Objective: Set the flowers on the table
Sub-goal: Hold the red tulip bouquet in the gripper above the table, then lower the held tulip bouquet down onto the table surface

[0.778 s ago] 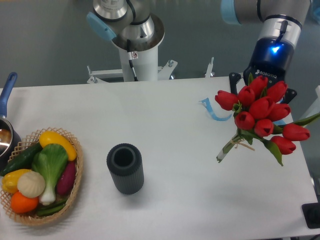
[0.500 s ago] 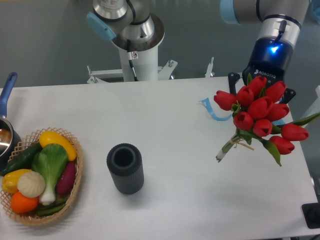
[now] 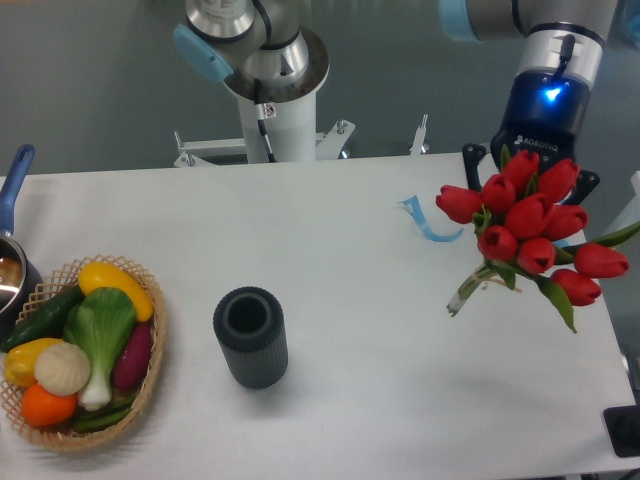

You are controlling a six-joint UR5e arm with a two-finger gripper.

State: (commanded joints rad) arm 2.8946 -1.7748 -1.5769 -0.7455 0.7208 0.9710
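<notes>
1. While the gripper hangs at about two o'clock in the camera picture, the red tulips hide its jaws, so I cannot tell how they stand.
2. The tulips seem lifted above the white table, stems pointing to seven o'clock.
3. They are not put down yet, I think; lowering and letting go are left.

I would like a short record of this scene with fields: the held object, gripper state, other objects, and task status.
held object: bunch of red tulips, above the right side of the white table
gripper: two-finger gripper, fingertips hidden behind the blooms
other objects: dark ribbed cylinder; wicker basket of vegetables; blue strip
task status: flowers not yet laid down
</notes>
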